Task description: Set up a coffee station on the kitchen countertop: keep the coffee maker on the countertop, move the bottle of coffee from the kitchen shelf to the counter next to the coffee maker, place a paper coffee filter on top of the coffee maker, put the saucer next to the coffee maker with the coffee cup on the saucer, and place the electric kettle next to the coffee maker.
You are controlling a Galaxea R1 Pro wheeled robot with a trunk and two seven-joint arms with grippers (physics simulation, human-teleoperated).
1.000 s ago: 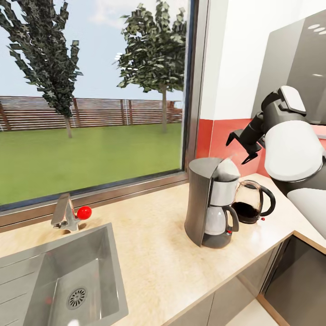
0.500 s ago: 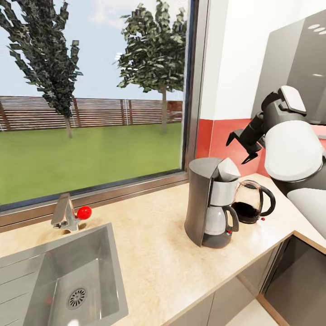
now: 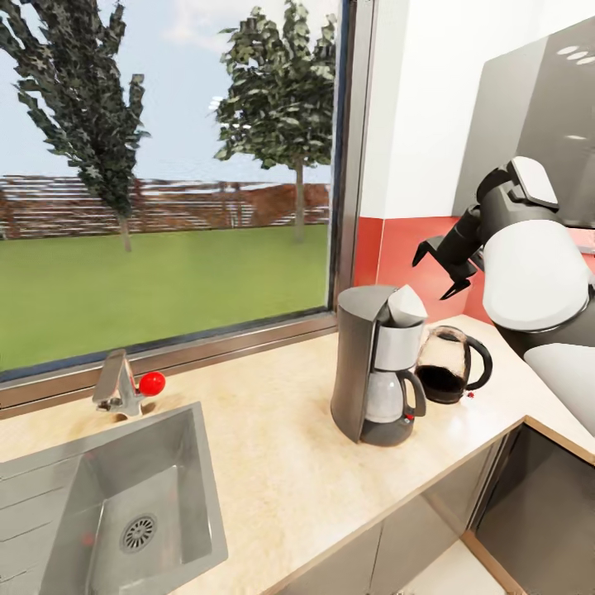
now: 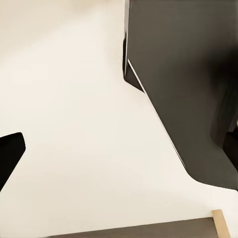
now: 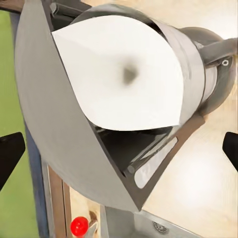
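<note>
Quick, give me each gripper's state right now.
Left gripper: cannot be told; one dark fingertip shows against a pale wall.
Right gripper: open, holding nothing, above the paper filter on the coffee maker.

one coffee maker (image 3: 369,364), one paper filter (image 3: 406,307), one kettle (image 3: 449,364), one sink (image 3: 107,512)

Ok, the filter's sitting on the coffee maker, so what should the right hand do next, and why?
Probably lift the right hand clear. It hangs open above the paper filter, which already rests on the coffee maker beside the electric kettle; no bottle, cup or saucer is seen on the countertop.
</note>
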